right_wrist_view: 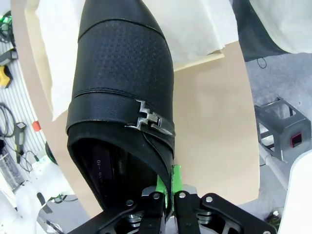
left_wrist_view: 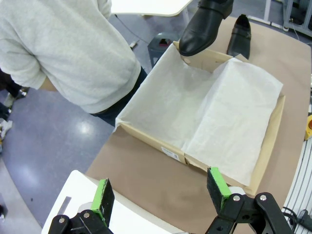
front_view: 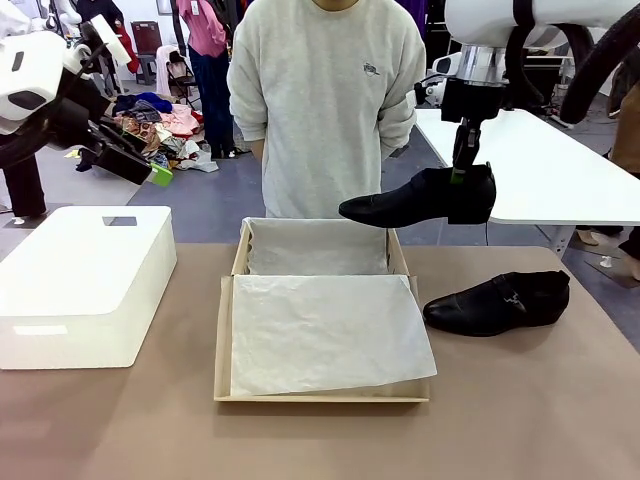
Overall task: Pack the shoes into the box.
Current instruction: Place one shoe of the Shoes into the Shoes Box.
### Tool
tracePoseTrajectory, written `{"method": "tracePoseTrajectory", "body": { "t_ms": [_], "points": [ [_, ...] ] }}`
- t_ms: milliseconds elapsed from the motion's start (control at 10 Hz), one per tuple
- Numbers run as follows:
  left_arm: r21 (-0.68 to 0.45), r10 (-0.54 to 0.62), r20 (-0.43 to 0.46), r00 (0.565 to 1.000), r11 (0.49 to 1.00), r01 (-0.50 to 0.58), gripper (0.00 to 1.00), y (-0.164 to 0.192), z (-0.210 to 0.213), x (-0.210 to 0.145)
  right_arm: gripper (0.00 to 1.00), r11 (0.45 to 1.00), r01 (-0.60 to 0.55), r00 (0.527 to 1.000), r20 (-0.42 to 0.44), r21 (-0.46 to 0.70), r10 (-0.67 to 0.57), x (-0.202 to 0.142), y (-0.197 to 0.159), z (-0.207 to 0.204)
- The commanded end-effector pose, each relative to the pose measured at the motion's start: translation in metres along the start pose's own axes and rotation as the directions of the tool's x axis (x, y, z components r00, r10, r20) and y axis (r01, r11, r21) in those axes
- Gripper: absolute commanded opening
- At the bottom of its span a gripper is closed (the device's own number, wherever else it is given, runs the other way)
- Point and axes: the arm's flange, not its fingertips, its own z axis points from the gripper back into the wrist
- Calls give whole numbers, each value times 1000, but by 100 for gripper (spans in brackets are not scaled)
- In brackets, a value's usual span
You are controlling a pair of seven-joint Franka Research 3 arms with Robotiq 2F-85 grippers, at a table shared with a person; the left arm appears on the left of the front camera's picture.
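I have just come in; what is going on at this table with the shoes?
The right gripper holds one black dress shoe by its heel rim in the air, over the far right corner of the open cardboard shoebox, lined with tissue paper. The other shoe lies on the table to the box's right. The left gripper hangs open near the white plastic box. A person stands at the far side.

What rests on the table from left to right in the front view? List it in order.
white plastic box → brown cardboard box → black shoe. Left out: the second shoe, held in the air by the right tool, since it does not rest on the table.
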Motion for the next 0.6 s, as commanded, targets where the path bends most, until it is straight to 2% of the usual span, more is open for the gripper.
{"method": "tracePoseTrajectory", "body": {
  "t_ms": [0,500],
  "points": [
    [1,-5,15,1000,1000,5,100,1,-1,0,0,999,53,996,69,-9,-52,20,9,-2],
    [1,-5,15,1000,1000,5,100,1,-1,0,0,999,17,999,43,-45,-16,91,16,-23]
  ]
}}
